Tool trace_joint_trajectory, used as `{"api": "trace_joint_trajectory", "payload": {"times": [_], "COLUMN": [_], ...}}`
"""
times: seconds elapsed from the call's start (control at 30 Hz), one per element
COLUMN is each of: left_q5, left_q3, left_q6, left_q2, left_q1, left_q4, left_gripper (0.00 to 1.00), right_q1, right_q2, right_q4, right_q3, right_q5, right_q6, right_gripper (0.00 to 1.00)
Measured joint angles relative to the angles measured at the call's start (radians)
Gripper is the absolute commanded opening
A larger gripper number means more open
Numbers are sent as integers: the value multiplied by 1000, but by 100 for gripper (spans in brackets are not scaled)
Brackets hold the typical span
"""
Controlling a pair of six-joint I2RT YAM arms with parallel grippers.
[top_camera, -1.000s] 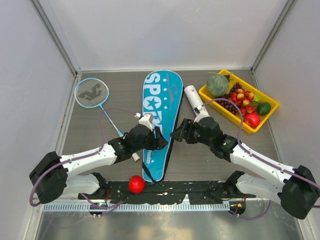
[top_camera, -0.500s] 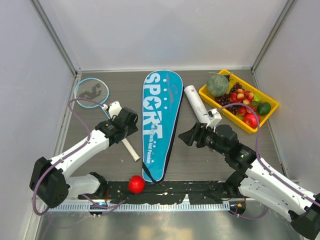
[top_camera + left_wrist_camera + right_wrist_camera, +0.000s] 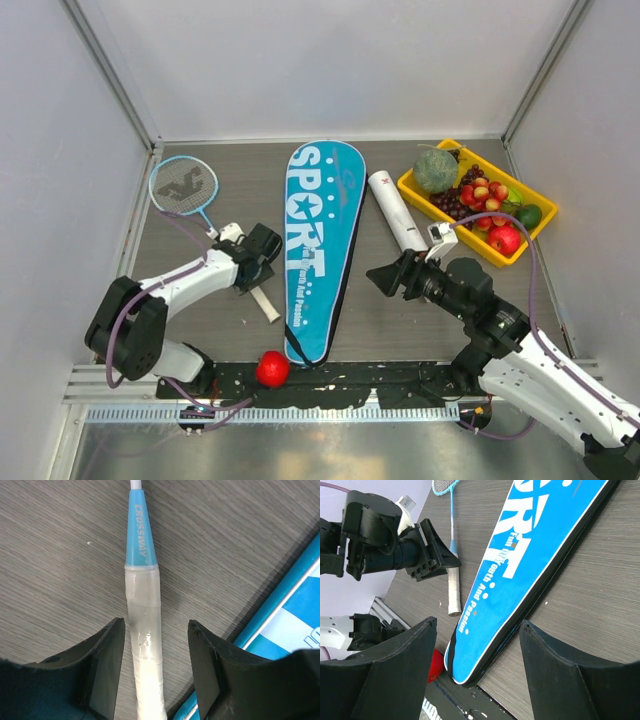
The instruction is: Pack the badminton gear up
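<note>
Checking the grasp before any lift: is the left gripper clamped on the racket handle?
No: the left gripper only straddles the racket handle, with bare table showing between the handle and one finger.

A yellow tray (image 3: 405, 184) sat at the worktop's (image 3: 385, 325) far right, holding a green melon (image 3: 436, 171), dark grapes (image 3: 452, 207) and a red apple (image 3: 505, 240). A red ball (image 3: 271, 368) lay at the near edge.

Within 1 second the left hand (image 3: 156, 629) has come off the lower part of the blue SPORT racket cover (image 3: 318, 230) and swung left. Its fingers now straddle the racket's white handle (image 3: 146, 655) without touching it. The right hand (image 3: 385, 277) has drawn back from the cover's right edge and risen a little.
</note>
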Motion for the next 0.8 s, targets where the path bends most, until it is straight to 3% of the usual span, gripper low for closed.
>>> {"api": "trace_joint_trajectory", "payload": {"times": [0.27, 0.33, 0.47, 0.5, 0.7, 0.8], "left_q5": [34, 34, 31, 32, 32, 38], "left_q3": [-45, -46, -50, -49, -50, -57], "left_q6": [-36, -38, -39, -41, -2, 49], "left_q2": [59, 60, 60, 60, 32, -54], "left_q1": [13, 15, 15, 15, 16, 16], "left_q4": [40, 40, 43, 47, 39, 36], "left_gripper": [46, 37, 4, 0, 0, 0], "right_q1": [0, 0, 0, 0, 0, 0], "right_q2": [-11, -13, -12, -11, 49, 127], "right_q4": [-18, -21, -24, -24, 10, 48], "right_q3": [0, 0, 0, 0, 1, 8], "right_q5": [0, 0, 3, 3, 2, 4], "right_q6": [0, 0, 0, 0, 21, 57], "right_gripper": [71, 72, 71, 71, 76, 77]}}
